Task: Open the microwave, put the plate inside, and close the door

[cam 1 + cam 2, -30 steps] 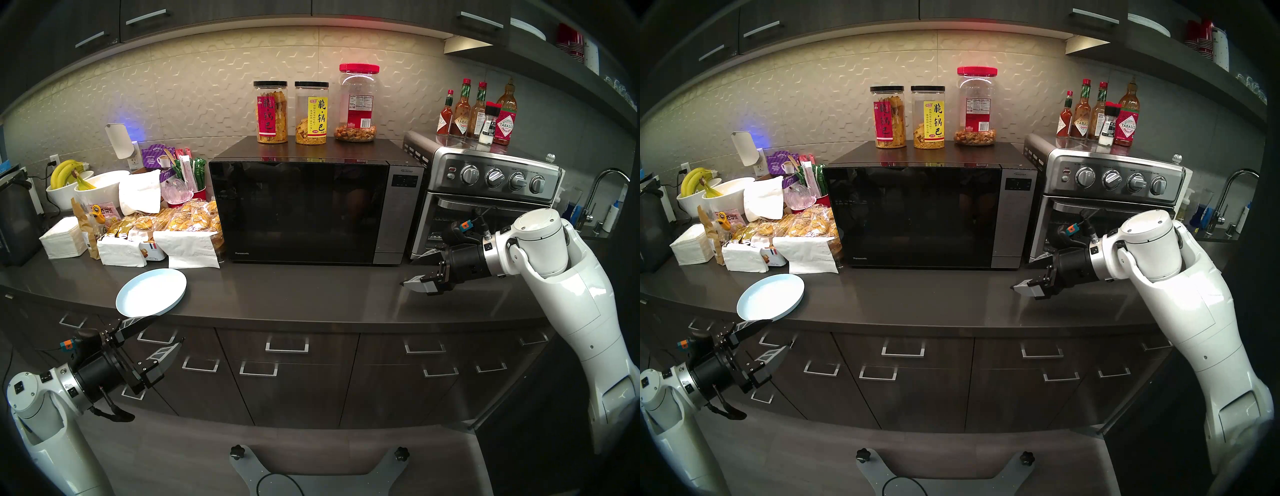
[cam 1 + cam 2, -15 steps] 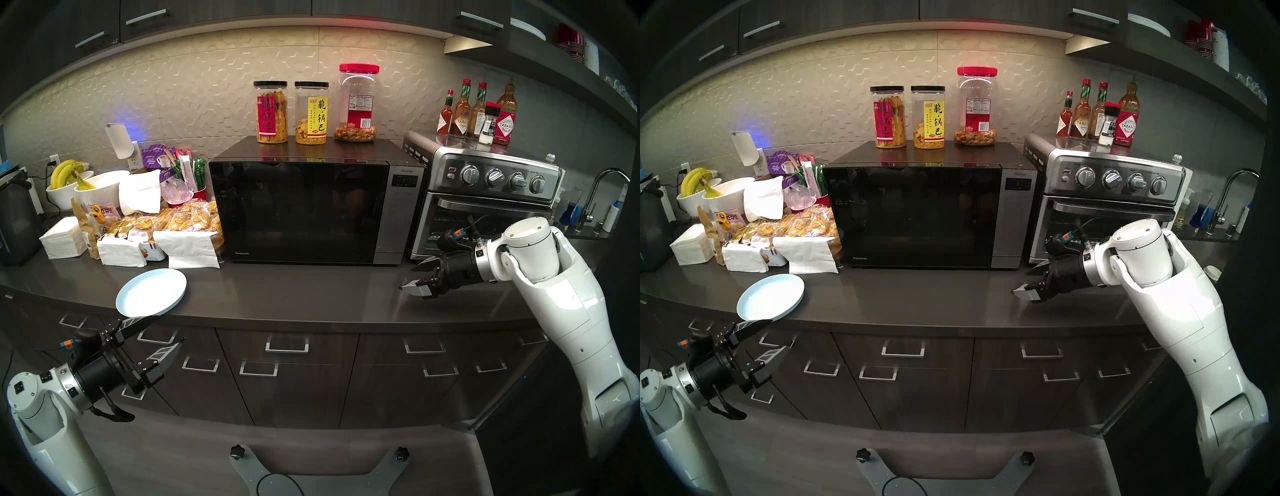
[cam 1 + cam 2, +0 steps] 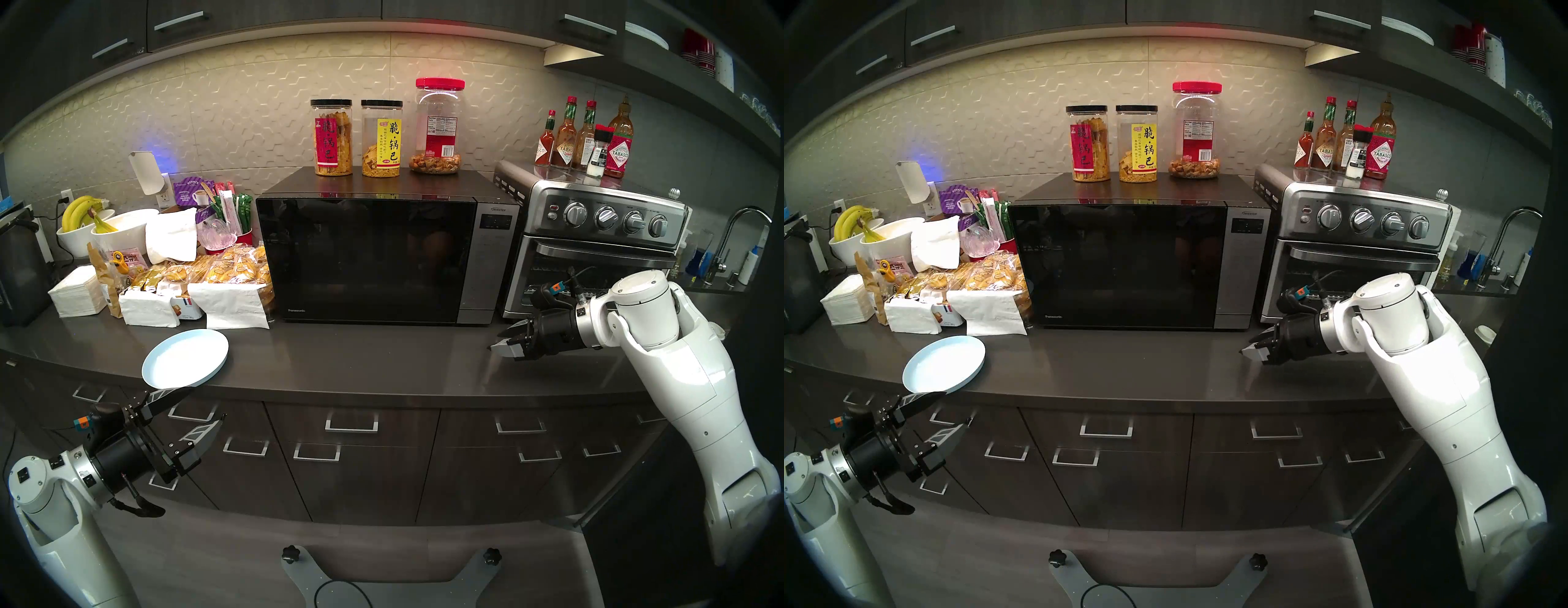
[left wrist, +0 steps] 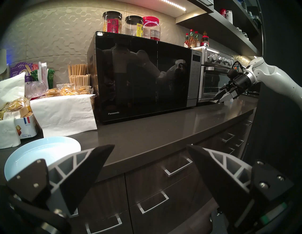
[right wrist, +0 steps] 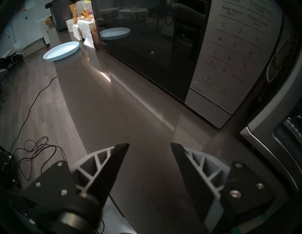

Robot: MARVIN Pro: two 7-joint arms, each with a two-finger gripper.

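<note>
1. Left gripper point(image 3: 199, 405): nearest item, held below and in front of the counter edge, fingers spread wide, grasping nothing. Its upper finger sits just under the plate's overhanging rim. Risk: an upward nudge from here could tip or slide the plate off the counter.

2. Plate point(image 3: 185, 358): pale blue, empty, resting flat at the near-left edge of the counter point(image 3: 360, 365), part of its rim projecting past the edge. Risk: a shallow rim gives little to pinch; a poor grip could let it slip and drop to the floor.

3. Right gripper point(image 3: 502, 337): low over the counter at the right, in front of the gap between microwave and toaster oven, fingers partly apart, empty. Risk: the fingers point left along the counter; a sweep toward the control strip could scrape the surface or press a wrong key.

4. Microwave point(image 3: 488, 263): centre of the counter, behind both grippers. Door point(image 3: 365, 259) shut; no handle visible, so opening probably depends on a button on the silver strip, which can be read only in part. Risk: the door likely swings toward the left, where the snack packets point(image 3: 229, 271) and napkin point(image 3: 231, 303) crowd close.

5. 3 jars point(image 3: 382, 138): on the microwave's top, far side. Risk: a hard push on the casing could rock them.
</note>
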